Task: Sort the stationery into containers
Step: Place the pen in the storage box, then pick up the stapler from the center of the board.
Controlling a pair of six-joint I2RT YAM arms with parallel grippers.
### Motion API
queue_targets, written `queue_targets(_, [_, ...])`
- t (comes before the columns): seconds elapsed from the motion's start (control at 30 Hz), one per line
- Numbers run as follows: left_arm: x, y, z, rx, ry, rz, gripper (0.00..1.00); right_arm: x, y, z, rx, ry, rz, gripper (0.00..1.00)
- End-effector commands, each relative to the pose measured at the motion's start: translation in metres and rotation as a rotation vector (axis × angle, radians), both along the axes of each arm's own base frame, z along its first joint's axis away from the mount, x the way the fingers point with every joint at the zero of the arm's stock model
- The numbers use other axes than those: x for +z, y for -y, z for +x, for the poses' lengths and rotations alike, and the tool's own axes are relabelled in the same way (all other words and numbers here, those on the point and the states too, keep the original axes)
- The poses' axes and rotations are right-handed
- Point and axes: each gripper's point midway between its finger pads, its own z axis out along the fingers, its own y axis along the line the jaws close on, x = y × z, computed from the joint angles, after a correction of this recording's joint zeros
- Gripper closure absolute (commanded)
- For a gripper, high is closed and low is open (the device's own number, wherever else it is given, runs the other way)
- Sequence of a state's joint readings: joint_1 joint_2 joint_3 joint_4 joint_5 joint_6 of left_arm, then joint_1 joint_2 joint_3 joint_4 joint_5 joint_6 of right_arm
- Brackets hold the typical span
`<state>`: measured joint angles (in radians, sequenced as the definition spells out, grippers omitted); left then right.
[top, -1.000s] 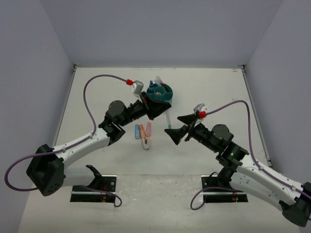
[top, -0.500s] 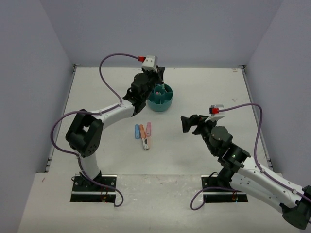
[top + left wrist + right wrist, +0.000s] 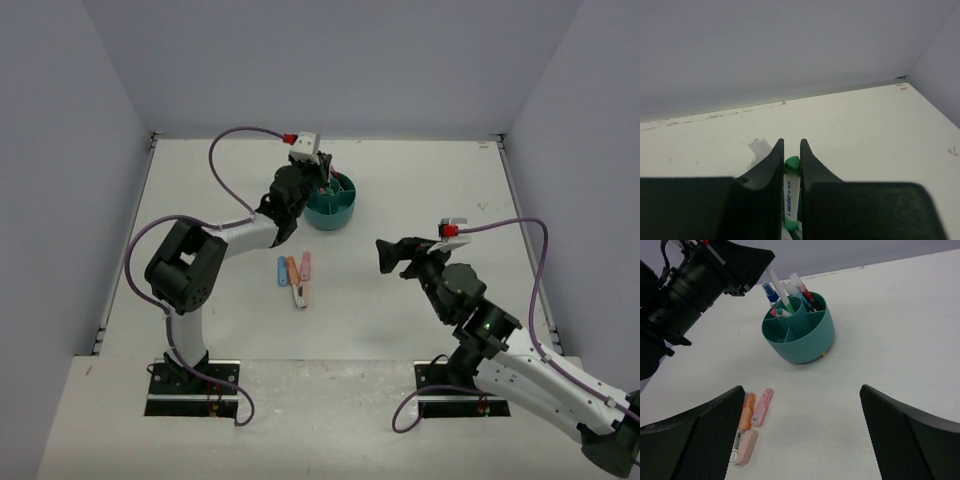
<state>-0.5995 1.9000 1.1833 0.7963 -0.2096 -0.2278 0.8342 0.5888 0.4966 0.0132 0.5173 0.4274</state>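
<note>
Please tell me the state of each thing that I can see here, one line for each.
Left gripper: shut on a thin white pen with a green cap.
Right gripper: open, empty.
Round teal plastic organiser: upright, pens standing in it.
Stubby blue marker: lying on the table.
Stubby orange marker: lying beside it.
Stubby pink marker: lying beside the orange one.

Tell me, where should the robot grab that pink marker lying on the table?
Probably across the middle of the pink marker, straight down from above, since it lies flat. The orange marker lies close beside it, so one finger has little room on that side.
</note>
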Motion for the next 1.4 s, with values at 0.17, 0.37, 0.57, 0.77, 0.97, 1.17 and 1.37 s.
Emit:
queue_targets(0.17, [0.043, -0.014, -0.022, -0.011, 0.058, -0.114, 0.47, -0.006, -0.008, 0.005, 0.012, -0.029, 0.003, 0.01])
queue_targets(0.37, [0.110, -0.038, -0.052, 0.017, 0.070, -0.212, 0.29, -0.011, -0.014, 0.008, 0.029, -0.055, -0.011, 0.01])
queue_targets(0.57, [0.095, -0.093, -0.093, 0.205, -0.202, -0.251, 0.05, -0.013, -0.020, 0.008, 0.055, -0.076, -0.020, 0.01])
queue_targets(0.77, [0.006, -0.145, -0.157, 0.405, -0.557, -0.241, 0.03, -0.037, -0.055, 0.012, 0.142, -0.259, -0.082, 0.01])
queue_targets(0.97, [0.010, -0.180, -0.214, 0.348, -0.517, -0.188, 0.00, -0.093, -0.109, 0.004, 0.205, -0.558, -0.242, 0.01])
queue_targets(1.17, [0.021, -0.171, -0.250, 0.108, -0.446, -0.075, 0.00, -0.117, -0.170, -0.026, 0.295, -0.625, -0.315, 0.05])
queue_targets(1.37, [0.006, -0.172, -0.260, 0.079, -0.494, 0.017, 0.00, -0.159, -0.200, -0.033, 0.351, -0.735, -0.403, 0.28])
